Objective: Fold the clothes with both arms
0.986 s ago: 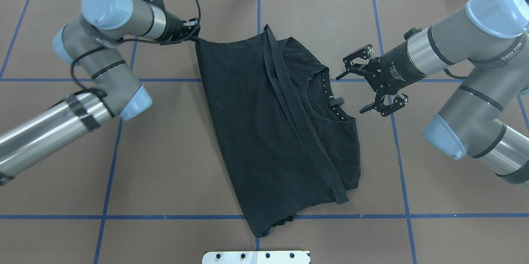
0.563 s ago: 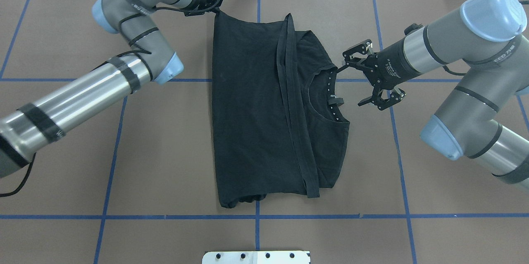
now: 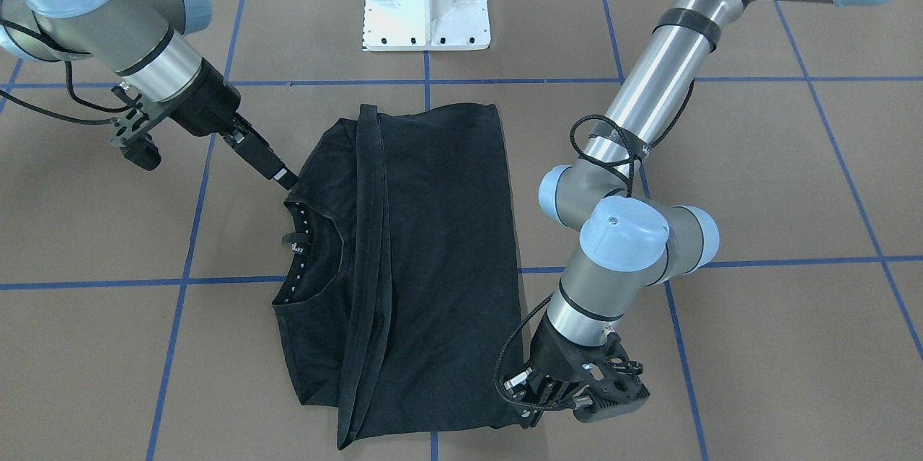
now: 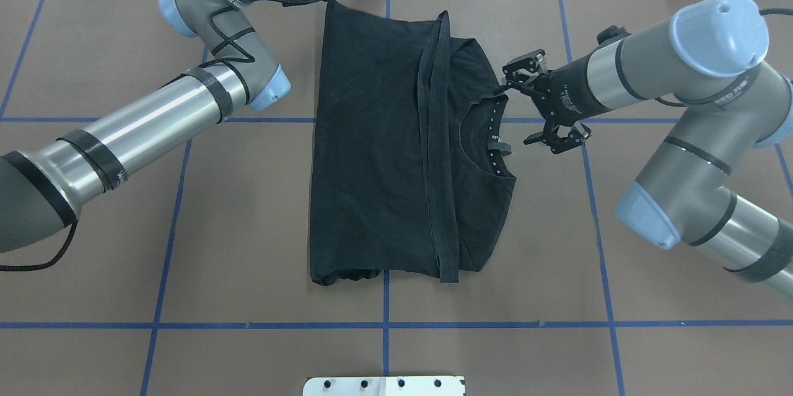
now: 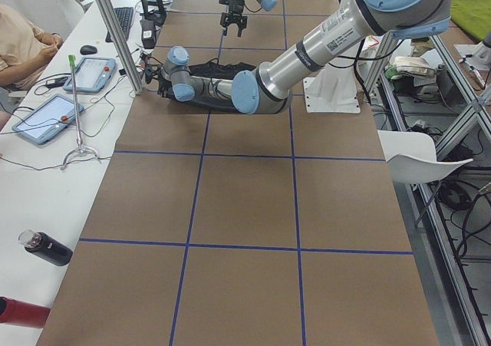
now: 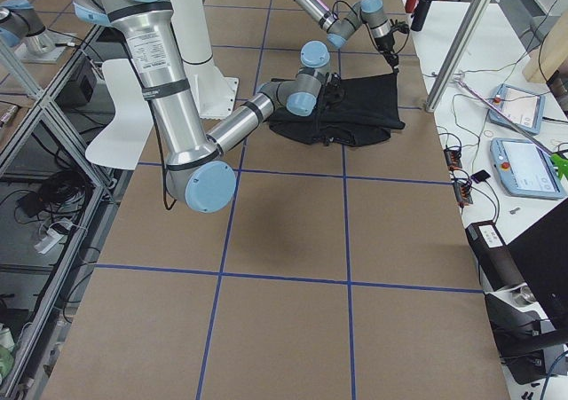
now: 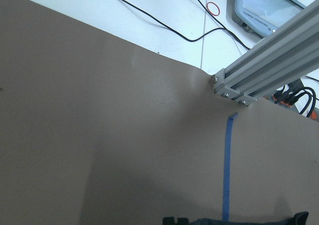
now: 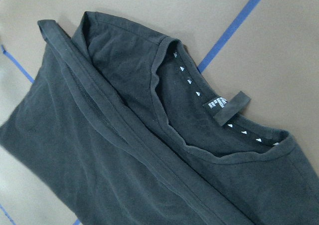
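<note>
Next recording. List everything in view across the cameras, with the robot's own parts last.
T-shirt: one, black, partly folded, flat at mid-table.
table: one, brown with blue tape lines, under the shirt.
base mount: one, white, at the table's robot-side edge.
bench: one, white, along the table's far side.
tablets: two, grey-framed, on the bench.
bottle: one, black, standing on the bench.
chair: one, white, on the robot's side of the table.
person: one, at the bench, mostly cut off.
left arm: one, grey-silver, reaching to the shirt's far corner.
left gripper: one, black, shut on that corner.
right arm: one, grey-silver, beside the collar.
right gripper: one, black, open at the shirt's shoulder.
</note>
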Action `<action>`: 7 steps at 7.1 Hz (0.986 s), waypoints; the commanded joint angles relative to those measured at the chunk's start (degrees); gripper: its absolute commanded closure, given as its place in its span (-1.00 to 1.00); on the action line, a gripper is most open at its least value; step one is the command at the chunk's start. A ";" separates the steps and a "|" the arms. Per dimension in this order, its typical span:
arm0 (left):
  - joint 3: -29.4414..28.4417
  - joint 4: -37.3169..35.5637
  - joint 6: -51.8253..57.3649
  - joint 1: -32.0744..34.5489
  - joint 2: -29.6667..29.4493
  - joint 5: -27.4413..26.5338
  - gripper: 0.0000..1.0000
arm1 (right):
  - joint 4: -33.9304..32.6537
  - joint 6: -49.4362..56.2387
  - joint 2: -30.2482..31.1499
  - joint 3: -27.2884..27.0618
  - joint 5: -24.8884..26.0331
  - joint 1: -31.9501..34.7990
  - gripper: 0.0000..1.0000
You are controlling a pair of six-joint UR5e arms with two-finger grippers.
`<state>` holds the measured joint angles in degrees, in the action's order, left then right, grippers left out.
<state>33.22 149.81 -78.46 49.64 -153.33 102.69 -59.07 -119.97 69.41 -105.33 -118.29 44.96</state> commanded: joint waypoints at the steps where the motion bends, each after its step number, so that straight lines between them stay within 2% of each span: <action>1: -0.01 0.22 0.85 0.89 0.05 -0.12 -0.72 | -0.26 -0.26 -1.38 -1.18 8.15 -4.42 -1.00; 2: 1.48 -0.21 0.51 1.33 0.66 -0.03 -0.71 | -0.26 0.08 -1.38 -1.80 9.82 -8.53 -0.82; 3: 8.89 -0.39 1.02 1.77 6.85 0.40 -0.70 | -3.48 1.57 -2.08 -2.59 11.05 -11.09 -0.78; 4: 15.31 -0.65 1.46 2.30 12.39 3.11 -0.70 | -13.78 13.59 -3.31 -5.03 13.59 -15.64 -0.75; 5: 18.95 -3.18 1.47 2.82 14.62 5.92 -0.70 | -24.50 22.41 -4.71 -7.49 19.70 -21.08 -0.75; 7: 26.24 -4.70 1.56 3.53 20.06 9.09 -0.69 | -37.03 35.18 -7.87 -7.52 27.38 -28.14 -0.56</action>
<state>55.02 145.94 -76.95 52.67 -136.68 109.41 -87.93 -92.94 63.38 -112.53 -95.55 21.12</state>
